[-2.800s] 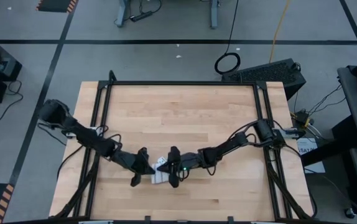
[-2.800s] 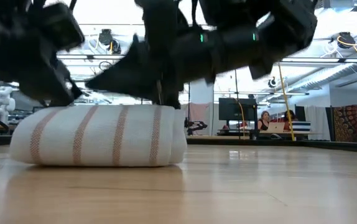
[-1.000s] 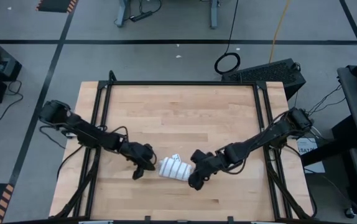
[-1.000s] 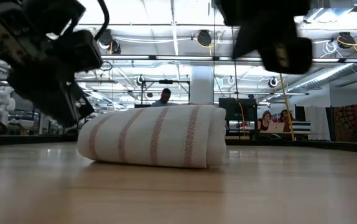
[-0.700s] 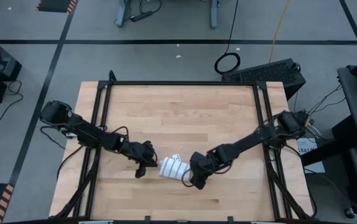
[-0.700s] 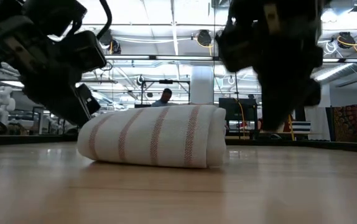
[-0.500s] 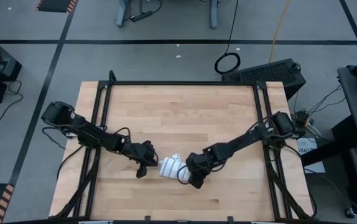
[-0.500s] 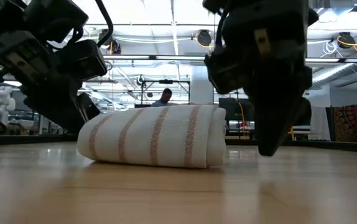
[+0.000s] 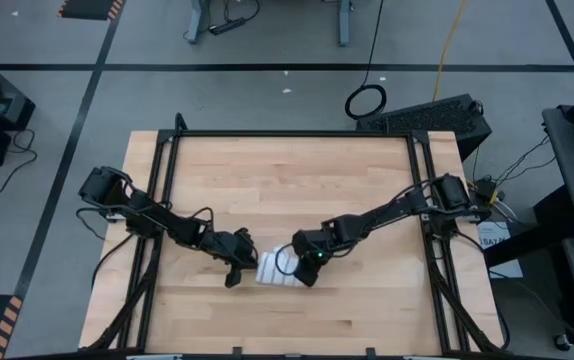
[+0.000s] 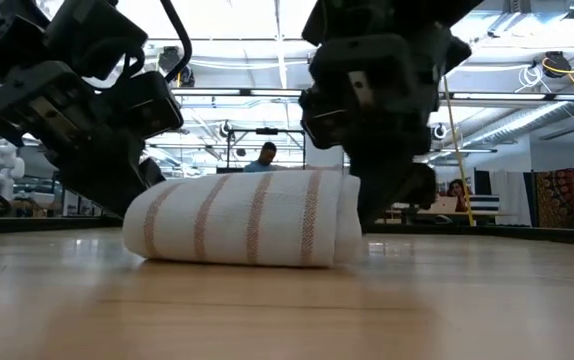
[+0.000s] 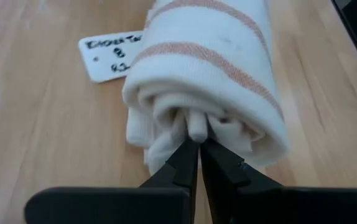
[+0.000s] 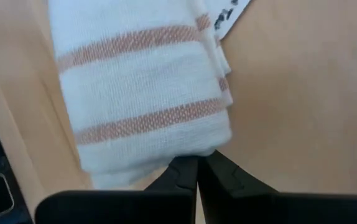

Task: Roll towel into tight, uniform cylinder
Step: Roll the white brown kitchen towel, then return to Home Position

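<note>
The towel [image 9: 272,270], white with thin reddish stripes, lies rolled into a short cylinder on the wooden table [image 9: 287,180], its side on the wood near the front middle. My left gripper [image 9: 241,270] is shut at the roll's left end [image 10: 137,225]. My right gripper [image 9: 305,270] is shut at the roll's right end [image 10: 352,225]. In the low view the two grippers, left [image 10: 132,195] and right [image 10: 377,210], flank the towel [image 10: 242,220]. My left gripper touches the roll's left end with its shut fingertips [image 11: 188,152], which point slanting down from the table's left into the inner folds [image 11: 197,127] at the middle of the spiral. The roll lies on the table. My right gripper sets its shut fingertips [image 12: 188,168] against the lower edge of the roll's right end [image 12: 185,152], slanting down from the table's right. The towel stays on the wood.
A white paper tag with handwriting [image 11: 107,55] lies on the table beside the towel, also seen as the tag [image 12: 228,15] in the right wrist view. A black frame [image 9: 287,134] runs round the tabletop. Bare wood lies behind the towel.
My right gripper has come down and toward the table's right, rolling as it went, from clear of the towel to its right end. My left gripper has sunk a little and closed in on the left end. The towel has shifted toward the table's right.
</note>
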Tool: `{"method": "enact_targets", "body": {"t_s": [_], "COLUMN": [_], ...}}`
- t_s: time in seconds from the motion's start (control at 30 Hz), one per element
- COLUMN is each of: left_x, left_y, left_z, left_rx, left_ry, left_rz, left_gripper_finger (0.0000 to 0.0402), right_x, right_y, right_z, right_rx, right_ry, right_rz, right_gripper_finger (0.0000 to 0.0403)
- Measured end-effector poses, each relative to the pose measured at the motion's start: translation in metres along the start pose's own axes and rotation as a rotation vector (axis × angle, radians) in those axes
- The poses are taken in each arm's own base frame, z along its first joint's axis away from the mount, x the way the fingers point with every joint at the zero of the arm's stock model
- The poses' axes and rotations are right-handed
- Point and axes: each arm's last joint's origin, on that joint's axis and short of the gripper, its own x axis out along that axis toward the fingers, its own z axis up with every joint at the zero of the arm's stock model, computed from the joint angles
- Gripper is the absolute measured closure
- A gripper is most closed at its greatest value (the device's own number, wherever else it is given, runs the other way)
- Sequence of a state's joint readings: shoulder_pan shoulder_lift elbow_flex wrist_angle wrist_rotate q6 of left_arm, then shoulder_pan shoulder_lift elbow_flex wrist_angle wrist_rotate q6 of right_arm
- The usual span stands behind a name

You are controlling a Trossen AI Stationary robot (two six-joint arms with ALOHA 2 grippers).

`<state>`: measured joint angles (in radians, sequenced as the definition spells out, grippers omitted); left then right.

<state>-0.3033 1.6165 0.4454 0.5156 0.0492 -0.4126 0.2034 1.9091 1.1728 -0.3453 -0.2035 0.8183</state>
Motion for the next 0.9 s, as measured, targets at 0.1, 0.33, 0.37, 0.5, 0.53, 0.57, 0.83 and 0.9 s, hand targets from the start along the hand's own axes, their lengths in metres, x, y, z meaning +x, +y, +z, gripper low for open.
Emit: {"method": "enact_targets", "body": {"t_s": [0.1,0.33,0.37,0.5,0.53,0.57,0.83,0.9], "left_x": [-0.001,-0.008,-0.01,-0.028,-0.033,-0.039,-0.093,-0.107], "left_y": [0.0,0.005,0.007,0.004,0.002,0.0,-0.016,-0.019], "left_z": [0.001,0.004,0.003,0.007,0.009,0.012,0.043,0.05], "left_rx": [-0.002,-0.132,-0.173,-0.225,-0.215,-0.201,-0.146,-0.092], "left_ry": [-0.003,0.045,0.073,0.13,0.124,0.112,-0.159,-0.245], "left_rz": [0.001,-0.02,-0.028,-0.058,-0.064,-0.072,-0.144,-0.164], "left_gripper_finger": [0.0375,0.0375,0.0375,0.0375,0.0375,0.0375,0.0375,0.0375], "right_x": [-0.002,-0.007,-0.009,-0.027,-0.032,-0.037,-0.097,-0.118], "right_y": [-0.006,-0.017,-0.017,-0.013,-0.012,-0.011,0.008,0.017], "right_z": [0.008,0.02,0.019,0.019,0.018,0.017,0.013,0.01], "right_rx": [-0.007,0.008,0.01,-0.009,-0.014,-0.017,-0.19,-0.303], "right_ry": [-0.024,-0.028,-0.019,-0.029,-0.028,-0.027,-0.21,-0.313], "right_rz": [0.002,0.007,0.014,0.031,0.03,0.028,0.075,0.086], "right_gripper_finger": [0.0403,0.0403,0.0403,0.0403,0.0403,0.0403,0.0403,0.0403]}}
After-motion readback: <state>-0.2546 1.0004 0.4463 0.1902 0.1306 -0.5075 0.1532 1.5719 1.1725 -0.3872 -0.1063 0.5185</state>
